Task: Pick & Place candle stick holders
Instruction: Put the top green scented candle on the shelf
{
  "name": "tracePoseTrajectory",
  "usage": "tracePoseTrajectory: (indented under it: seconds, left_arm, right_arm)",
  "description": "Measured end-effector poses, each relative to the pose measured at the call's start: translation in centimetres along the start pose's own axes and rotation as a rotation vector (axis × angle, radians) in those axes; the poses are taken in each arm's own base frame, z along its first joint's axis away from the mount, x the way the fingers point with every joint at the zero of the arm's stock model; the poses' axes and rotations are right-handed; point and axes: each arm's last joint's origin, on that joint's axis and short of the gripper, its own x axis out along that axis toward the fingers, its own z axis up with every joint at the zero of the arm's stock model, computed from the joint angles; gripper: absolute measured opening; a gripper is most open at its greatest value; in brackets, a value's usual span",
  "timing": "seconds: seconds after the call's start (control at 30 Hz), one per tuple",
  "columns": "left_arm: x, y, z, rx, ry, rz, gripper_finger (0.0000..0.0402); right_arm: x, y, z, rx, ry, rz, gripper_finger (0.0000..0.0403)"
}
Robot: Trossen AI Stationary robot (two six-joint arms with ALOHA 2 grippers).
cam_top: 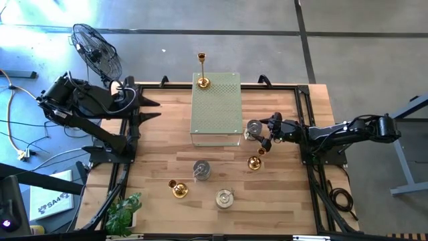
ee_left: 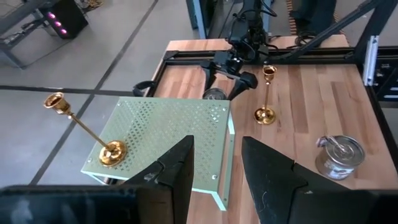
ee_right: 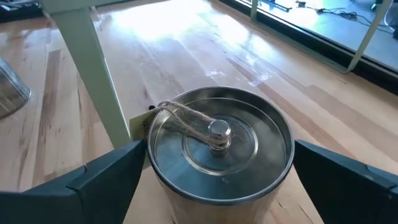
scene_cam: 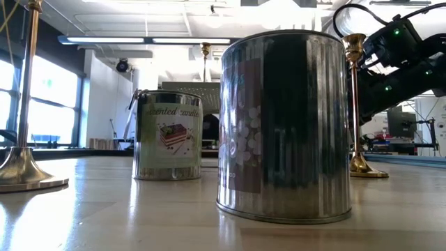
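The left gripper waits above the table's left part, fingers parted, empty. A gold holder stands on the green box. Right of the box, the right gripper is spread wide around a silver tin, not clamped.

High view: overhead, facing down at a slant on the desk.
Low view: desk-level, facing across.
Wrist views: close; left also sees the green box.
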Motion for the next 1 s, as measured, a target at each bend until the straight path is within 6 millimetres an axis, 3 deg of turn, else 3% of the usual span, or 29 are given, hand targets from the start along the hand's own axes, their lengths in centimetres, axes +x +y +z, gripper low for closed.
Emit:
tracePoseTrajectory:
  seconds: [0.33,0.67,1.0]
  left_arm:
    - [0.0,0.0,0.0,-0.001,-0.002,0.011,0.0131]
    - [0.0,0.0,0.0,-0.001,-0.002,0.011,0.0131]
    - [0.0,0.0,0.0,-0.001,-0.002,0.01,0.0131]
  right_arm:
    - [0.6,0.3,1.8,-0.08,0.031,-0.012,0.0397]
    - [1.0,-0.3,1.4,-0.05,0.082,-0.014,0.0397]
    - [3.1,-0.1,0.8,-0.044,0.11,-0.003,0.0397]
